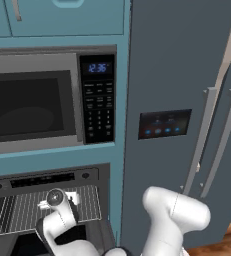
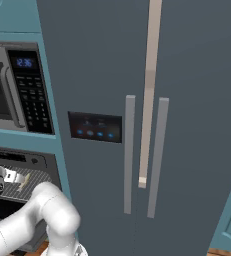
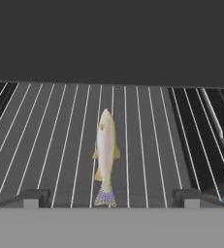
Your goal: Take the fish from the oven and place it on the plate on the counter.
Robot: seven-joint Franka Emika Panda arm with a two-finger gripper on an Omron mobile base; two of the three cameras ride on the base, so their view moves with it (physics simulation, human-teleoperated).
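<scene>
Flat even rendered light, soft low-res blur, oven interior dim

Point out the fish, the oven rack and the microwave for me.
fish [image 3: 106, 155], hand view, mid-body.
oven rack [image 1: 22, 210], left base view, bare wires on its left part.
microwave [image 1: 29, 107], left base view, dark door window.

— What sort of room?
— A home kitchen: microwave with keypad over a built-in oven, teal cabinets, tall grey refrigerator, wood floor.
</scene>
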